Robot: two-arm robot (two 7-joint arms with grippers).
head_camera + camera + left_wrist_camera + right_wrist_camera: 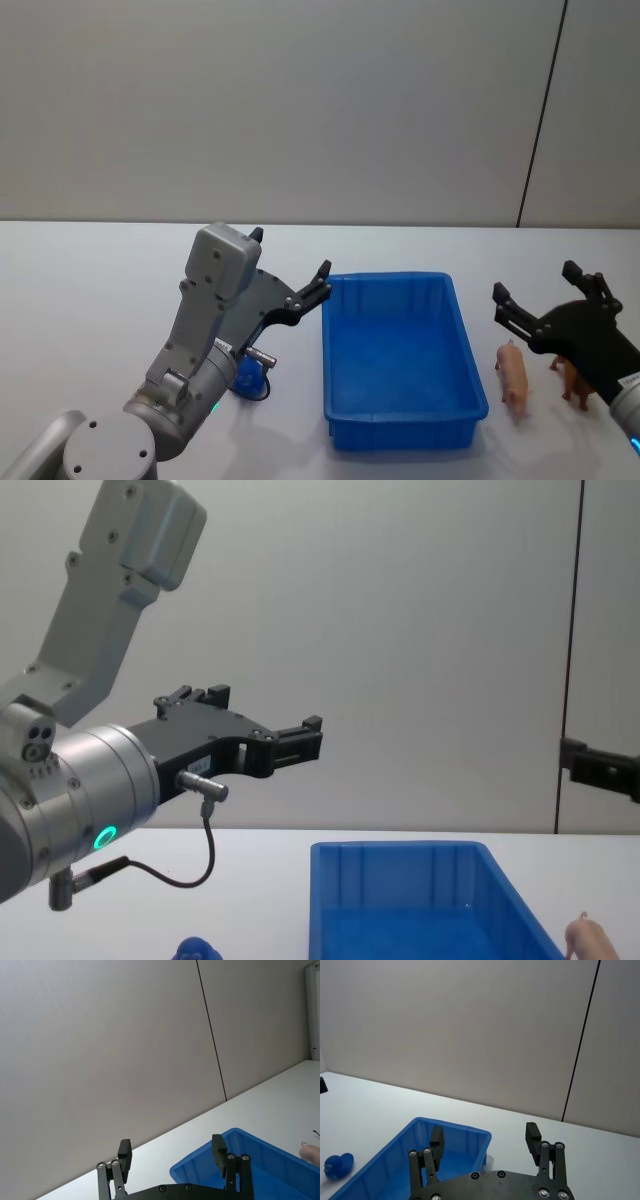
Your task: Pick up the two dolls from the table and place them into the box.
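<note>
The blue box point(468, 398) stands on the white table point(90, 300) in front of me, with nothing visible inside. A rounded blue doll point(247, 374) sits on the table left of the box, partly hidden by my left arm. It shows again in the right wrist view point(338, 1165) and the chest view point(198, 948). The peach doll point(513, 375) lies just right of the box. My left gripper point(291, 252) hovers open above the box's left rim, holding nothing. My right gripper point(537, 285) hangs open over the peach doll, also holding nothing.
A small brown figure point(576, 386) stands right of the peach doll, partly under my right gripper. A grey wall with a dark vertical seam point(540, 115) backs the table. Bare tabletop lies to the far left and behind the box.
</note>
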